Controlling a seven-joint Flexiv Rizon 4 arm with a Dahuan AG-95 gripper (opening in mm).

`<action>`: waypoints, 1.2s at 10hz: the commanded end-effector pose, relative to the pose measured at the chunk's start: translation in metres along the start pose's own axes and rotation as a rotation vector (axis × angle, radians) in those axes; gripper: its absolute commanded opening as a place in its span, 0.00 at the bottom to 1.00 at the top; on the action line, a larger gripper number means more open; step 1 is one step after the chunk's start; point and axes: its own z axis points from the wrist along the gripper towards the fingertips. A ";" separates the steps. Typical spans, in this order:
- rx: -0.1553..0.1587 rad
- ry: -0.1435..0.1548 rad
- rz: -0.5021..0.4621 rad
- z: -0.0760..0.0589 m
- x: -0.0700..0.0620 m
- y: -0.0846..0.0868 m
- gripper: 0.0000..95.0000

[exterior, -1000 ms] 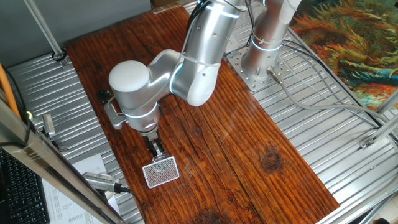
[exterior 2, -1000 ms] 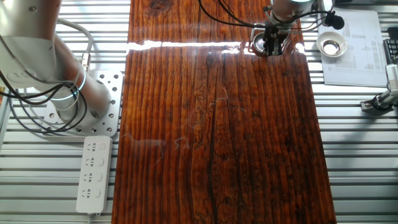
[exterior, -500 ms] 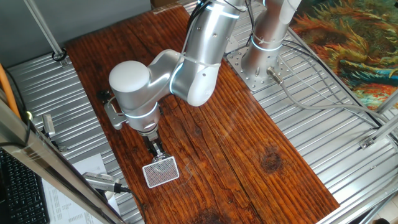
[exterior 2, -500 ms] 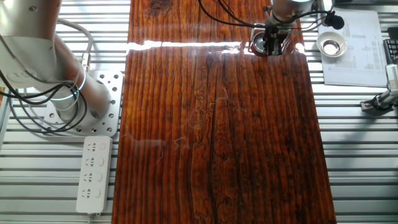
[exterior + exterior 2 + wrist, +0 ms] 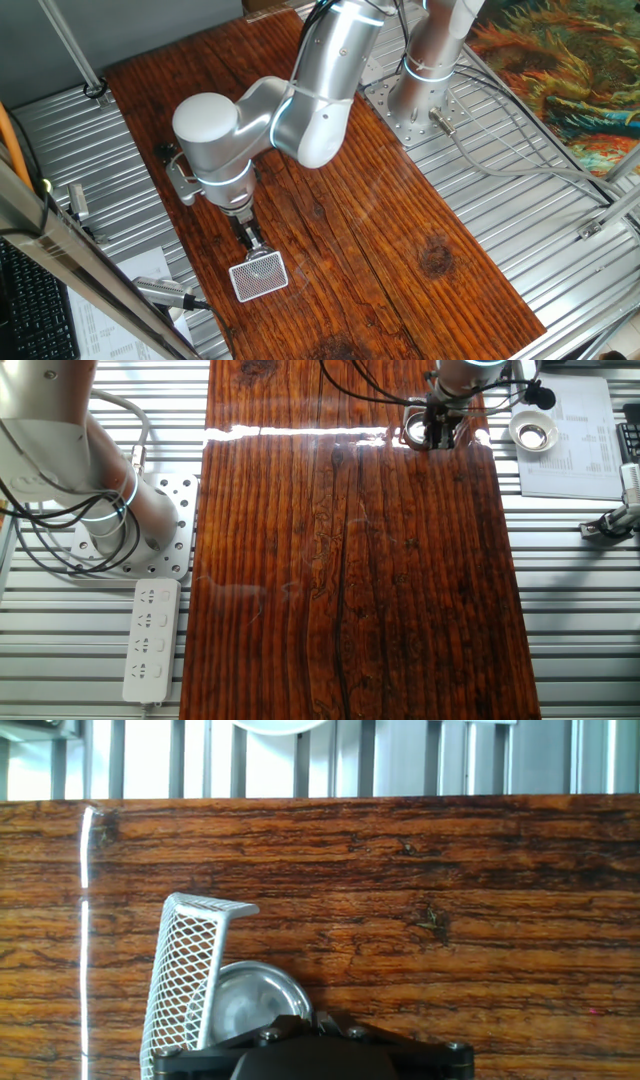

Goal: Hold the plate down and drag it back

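Observation:
The plate [image 5: 248, 1001] is a small shiny silver dish on the wooden board [image 5: 450, 870], at the bottom left of the hand view. A white metal mesh rack stands against its left side. My gripper [image 5: 318, 1020] sits just right of the plate with its jaws together. The fingertips are hidden, so contact with the rim cannot be told. In the other fixed view the plate [image 5: 413, 431] is a small ring just left of the gripper [image 5: 437, 436], near the board's far edge. In one fixed view the gripper [image 5: 250, 238] points down just above the rack; the plate is not distinct there.
The board edge and metal slats [image 5: 400, 760] lie just beyond the plate. A white round cup [image 5: 533, 428] rests on a paper sheet [image 5: 575, 455] to the right. A power strip [image 5: 150, 638] and the arm's base [image 5: 110, 510] are on the left. A metal tool [image 5: 165, 292] lies beside the rack.
The arm's elbow has shifted slightly left. The plate, the rack and the fingers stay where they were.

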 end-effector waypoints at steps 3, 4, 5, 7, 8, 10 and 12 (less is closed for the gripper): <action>-0.039 0.003 -0.002 0.000 0.000 0.001 0.20; -0.039 0.009 -0.001 0.001 0.000 0.001 0.20; -0.038 0.011 0.000 0.002 0.000 0.001 0.20; -0.038 0.009 -0.002 0.004 0.000 0.000 0.20; -0.039 0.011 -0.003 0.004 0.000 0.000 0.20; -0.040 0.012 -0.005 0.005 0.000 0.000 0.20; -0.046 0.010 -0.007 0.005 0.000 0.000 0.20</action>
